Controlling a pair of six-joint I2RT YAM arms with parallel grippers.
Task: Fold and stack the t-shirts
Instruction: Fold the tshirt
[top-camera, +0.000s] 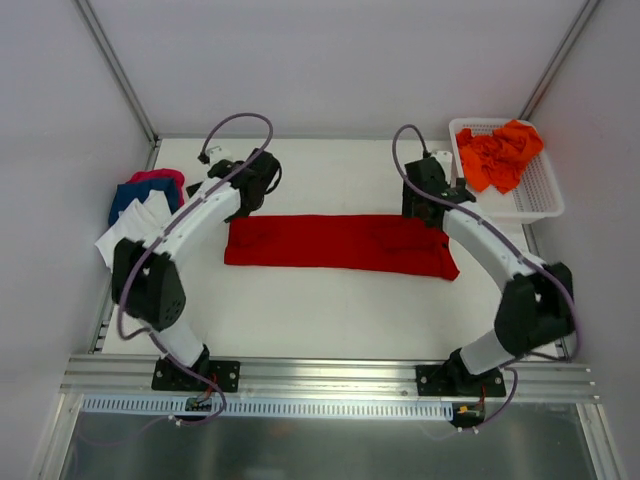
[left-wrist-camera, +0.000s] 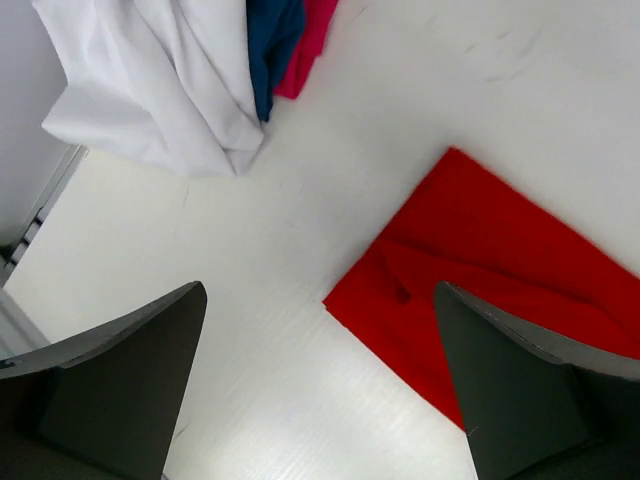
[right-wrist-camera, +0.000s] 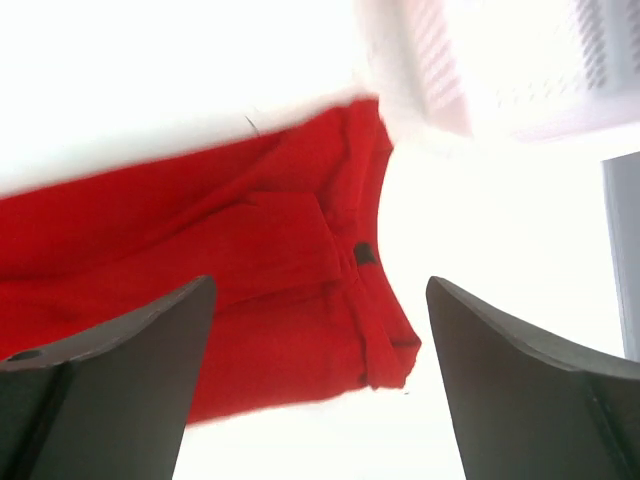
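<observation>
This is a robotics lab test cell. The left arm (top-camera: 190, 225) and the right arm (top-camera: 490, 245), both black and white, are bolted to an aluminium rail (top-camera: 330, 375) at the near edge of a bare white desk (top-camera: 330, 300). Plain white walls (top-camera: 330, 60) box the desk in, edged by slanting metal frame bars (top-camera: 115, 65). Purple cables (top-camera: 240, 120) loop over the arms. A red t-shirt (top-camera: 340, 243) lies flat between them.
</observation>
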